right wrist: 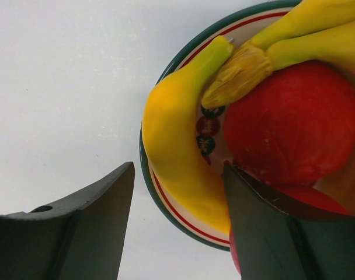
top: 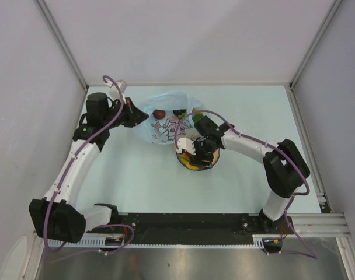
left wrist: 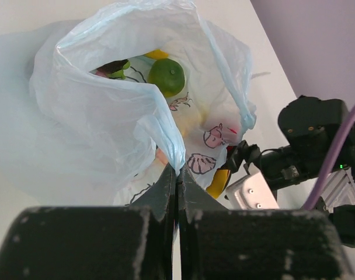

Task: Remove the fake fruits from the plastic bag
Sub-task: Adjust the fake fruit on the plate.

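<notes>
The light-blue plastic bag (top: 166, 122) lies at the back of the table with its mouth held up. My left gripper (left wrist: 177, 175) is shut on the bag's rim (left wrist: 166, 140). Inside the bag show a green fruit (left wrist: 167, 76), a dark one (left wrist: 110, 68) and a bit of yellow. From above, a red fruit (top: 159, 113) and a dark fruit (top: 178, 113) show through the bag. My right gripper (right wrist: 178, 168) hangs open low over the plate (right wrist: 160, 198), its fingers either side of a yellow banana (right wrist: 177, 140). A red apple (right wrist: 294, 122) lies beside that banana.
The plate (top: 183, 163) stands just in front of the bag and also holds a second yellow banana (right wrist: 306, 35). My right arm (left wrist: 312, 140) reaches in close beside the bag. Grey walls enclose the table on three sides.
</notes>
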`<state>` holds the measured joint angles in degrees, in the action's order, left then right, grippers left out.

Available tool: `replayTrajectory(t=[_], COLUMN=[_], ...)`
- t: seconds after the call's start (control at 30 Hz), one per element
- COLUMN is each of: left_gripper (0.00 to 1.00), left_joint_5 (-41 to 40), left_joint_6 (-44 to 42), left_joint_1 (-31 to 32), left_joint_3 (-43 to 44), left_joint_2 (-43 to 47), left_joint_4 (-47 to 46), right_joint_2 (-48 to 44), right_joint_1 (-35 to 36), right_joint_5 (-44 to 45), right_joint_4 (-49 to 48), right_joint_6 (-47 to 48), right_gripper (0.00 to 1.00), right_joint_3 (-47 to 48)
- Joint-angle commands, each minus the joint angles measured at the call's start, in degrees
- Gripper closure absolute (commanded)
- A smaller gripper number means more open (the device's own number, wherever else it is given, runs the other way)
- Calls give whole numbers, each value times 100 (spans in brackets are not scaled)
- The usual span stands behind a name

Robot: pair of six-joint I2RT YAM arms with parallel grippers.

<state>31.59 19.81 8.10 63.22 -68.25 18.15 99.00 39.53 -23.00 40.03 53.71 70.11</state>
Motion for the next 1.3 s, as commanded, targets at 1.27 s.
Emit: replayTrajectory(t=[1.27], left_gripper=[100], left_joint_5=[40], left_joint_6=[67], left_joint_1=[-45], left_joint_3=[-135], left_joint_2=[259], left_joint_4=[-242], right_joint_2=[409], right_joint_1=[187], right_joint_5=[-152], right_joint_4=[-223], right_joint_6=[-2962], right_gripper=[75], right_joint_3=[724])
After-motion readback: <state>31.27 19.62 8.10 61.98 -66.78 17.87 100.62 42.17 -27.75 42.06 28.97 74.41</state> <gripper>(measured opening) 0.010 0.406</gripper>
